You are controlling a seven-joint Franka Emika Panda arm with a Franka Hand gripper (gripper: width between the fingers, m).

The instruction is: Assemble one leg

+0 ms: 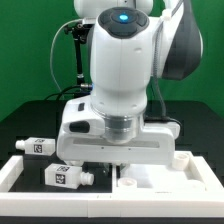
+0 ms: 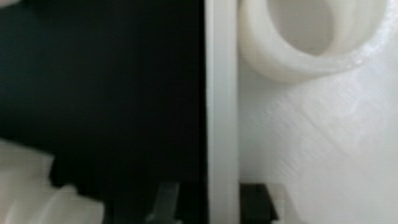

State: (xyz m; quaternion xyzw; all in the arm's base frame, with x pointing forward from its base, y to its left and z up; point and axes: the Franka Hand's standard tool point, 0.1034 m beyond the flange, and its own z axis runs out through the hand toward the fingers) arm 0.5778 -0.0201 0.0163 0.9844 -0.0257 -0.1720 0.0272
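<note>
Since the fingers (image 2: pixel 210 205), nearly closed in a grip, hang low at the edge of the top (image 1: pixel 165 178), with the nearer leg (image 1: pixel 65 177) on the counter (image 1: pixel 15 125) just beside it, a careless sideways move could shove either askew.

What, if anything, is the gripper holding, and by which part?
The white top, by its edge: the fingers are at that edge in the exterior view, and the blurred wrist view shows a white part close up, between the fingertips.

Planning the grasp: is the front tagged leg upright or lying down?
Lying down: the leg rests on its long side, its length running level.
</note>
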